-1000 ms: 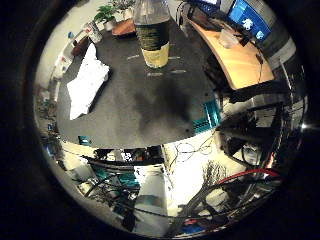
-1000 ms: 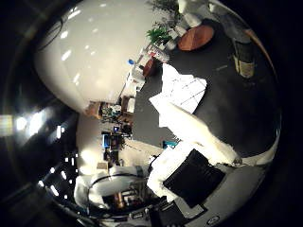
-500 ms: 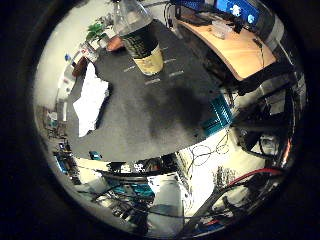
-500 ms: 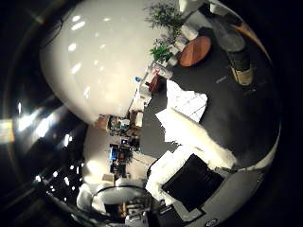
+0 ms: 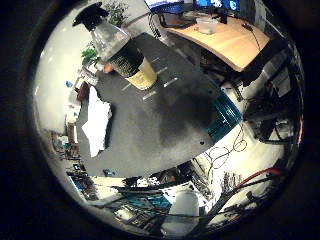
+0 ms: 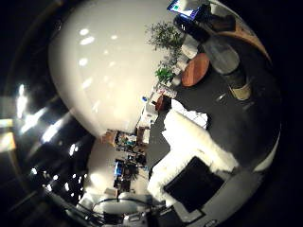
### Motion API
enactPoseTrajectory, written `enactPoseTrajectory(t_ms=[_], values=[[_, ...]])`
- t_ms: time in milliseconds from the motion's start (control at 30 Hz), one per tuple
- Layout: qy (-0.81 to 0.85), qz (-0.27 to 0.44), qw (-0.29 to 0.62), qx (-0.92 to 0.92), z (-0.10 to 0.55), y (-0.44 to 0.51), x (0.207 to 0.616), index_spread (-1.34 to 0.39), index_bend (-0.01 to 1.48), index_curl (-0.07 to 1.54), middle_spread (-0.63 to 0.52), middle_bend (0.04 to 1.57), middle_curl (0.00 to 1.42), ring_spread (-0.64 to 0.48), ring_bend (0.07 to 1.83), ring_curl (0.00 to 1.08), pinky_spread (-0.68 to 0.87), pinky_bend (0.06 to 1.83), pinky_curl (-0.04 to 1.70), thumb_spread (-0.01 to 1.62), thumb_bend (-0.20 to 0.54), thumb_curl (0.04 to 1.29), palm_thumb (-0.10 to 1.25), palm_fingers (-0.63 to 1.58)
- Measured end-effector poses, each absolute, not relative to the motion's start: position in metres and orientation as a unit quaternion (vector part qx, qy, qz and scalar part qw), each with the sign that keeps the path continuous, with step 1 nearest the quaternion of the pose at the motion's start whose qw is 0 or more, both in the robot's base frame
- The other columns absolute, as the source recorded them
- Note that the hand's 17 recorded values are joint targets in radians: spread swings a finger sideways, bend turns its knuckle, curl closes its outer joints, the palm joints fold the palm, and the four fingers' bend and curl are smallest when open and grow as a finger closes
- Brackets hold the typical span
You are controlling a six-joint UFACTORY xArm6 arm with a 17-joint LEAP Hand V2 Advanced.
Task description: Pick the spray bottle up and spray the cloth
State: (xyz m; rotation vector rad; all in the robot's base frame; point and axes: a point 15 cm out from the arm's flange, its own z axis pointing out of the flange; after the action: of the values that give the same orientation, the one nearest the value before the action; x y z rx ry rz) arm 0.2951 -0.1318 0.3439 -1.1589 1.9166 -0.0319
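The spray bottle [image 5: 122,52] stands upright on the black table top [image 5: 165,115]. It is clear, with a black spray head and a yellow label. The white cloth [image 5: 95,125] lies crumpled on the same table top, away from the bottle. The thumb side palm view shows the bottle [image 6: 228,64] at the far end of the table and the cloth [image 6: 187,115] nearer. My right hand [image 6: 204,165] is above the table's near side, away from both. A white finger reaches straight into that view, beside a black part of the hand.
A wooden desk [image 5: 222,40] with monitors stands beyond the table. A teal frame [image 5: 226,110] sits at the table's edge. A round wooden stool [image 6: 197,68] and potted plants [image 6: 167,38] stand past the table's far end, near a white wall.
Both palm views have swung, so the camera has moved. The bottle now looks larger and nearer in the little finger side view. Bottle and cloth stay where they were on the table.
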Motion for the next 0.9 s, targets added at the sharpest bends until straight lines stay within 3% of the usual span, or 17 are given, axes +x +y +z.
enactPoseTrajectory(t_ms=[233,433,700,900], values=[[0.784,-0.005,0.449,-0.428,0.33,-0.161,0.289,-0.21,0.15,0.27,0.15,0.19,0.34,0.17,0.46,0.26,0.36,0.59,0.29,1.2,-0.018,0.29,0.67,0.03],[0.784,-0.038,0.462,-0.412,0.335,-0.189,0.282,-0.2,0.15,0.27,0.16,0.19,0.32,0.18,0.46,0.26,0.36,0.6,0.29,1.17,-0.022,0.3,0.64,0.02],[0.767,-0.034,0.496,-0.405,0.338,-0.194,0.292,-0.19,0.16,0.27,0.19,0.19,0.32,0.18,0.45,0.25,0.36,0.57,0.28,1.16,-0.027,0.27,0.49,0.03],[0.762,-0.029,0.503,-0.407,0.334,-0.203,0.297,-0.19,0.16,0.27,0.2,0.2,0.33,0.17,0.44,0.25,0.36,0.55,0.28,1.16,-0.014,0.26,0.48,0.04]])
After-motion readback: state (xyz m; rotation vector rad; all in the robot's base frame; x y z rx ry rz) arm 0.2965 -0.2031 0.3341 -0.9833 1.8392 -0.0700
